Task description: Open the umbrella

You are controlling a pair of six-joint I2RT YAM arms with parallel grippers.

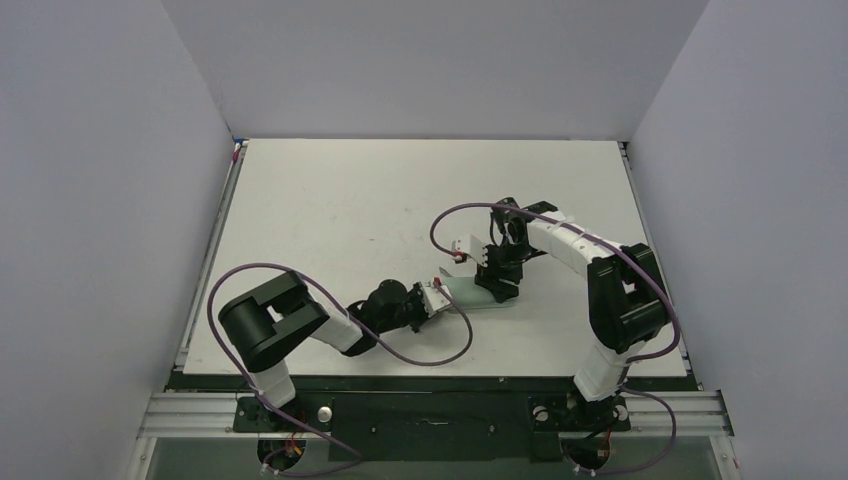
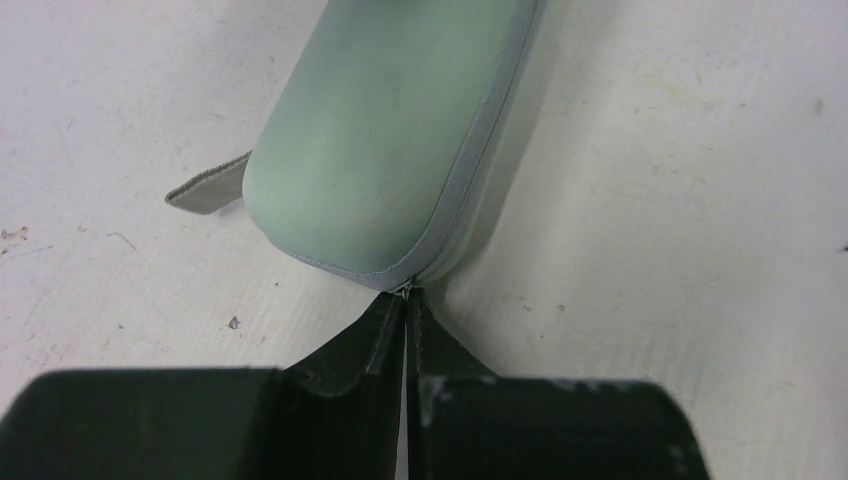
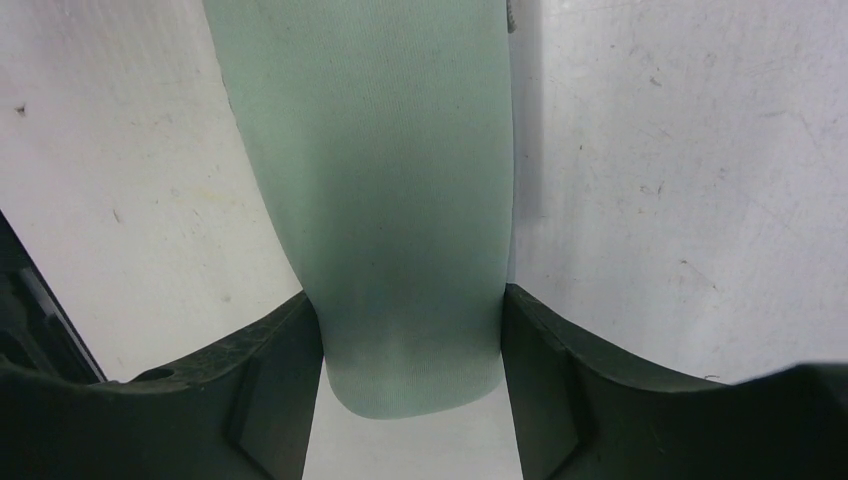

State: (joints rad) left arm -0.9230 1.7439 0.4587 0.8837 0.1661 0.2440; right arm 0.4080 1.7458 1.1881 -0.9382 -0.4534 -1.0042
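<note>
Right gripper (image 3: 410, 340) clamps the umbrella (image 1: 478, 294) from both sides, pinning it flat on the table (image 1: 350, 200) between the arms. It is shut inside a rounded, pale green zip case (image 2: 370, 130) with a grey seam. Left gripper (image 2: 405, 302) is pinched fully together at the near corner, apparently on the tiny zip pull (image 2: 406, 288). Unzipping looks to be the step in hand, so next the pull must be drawn along the seam.
</note>
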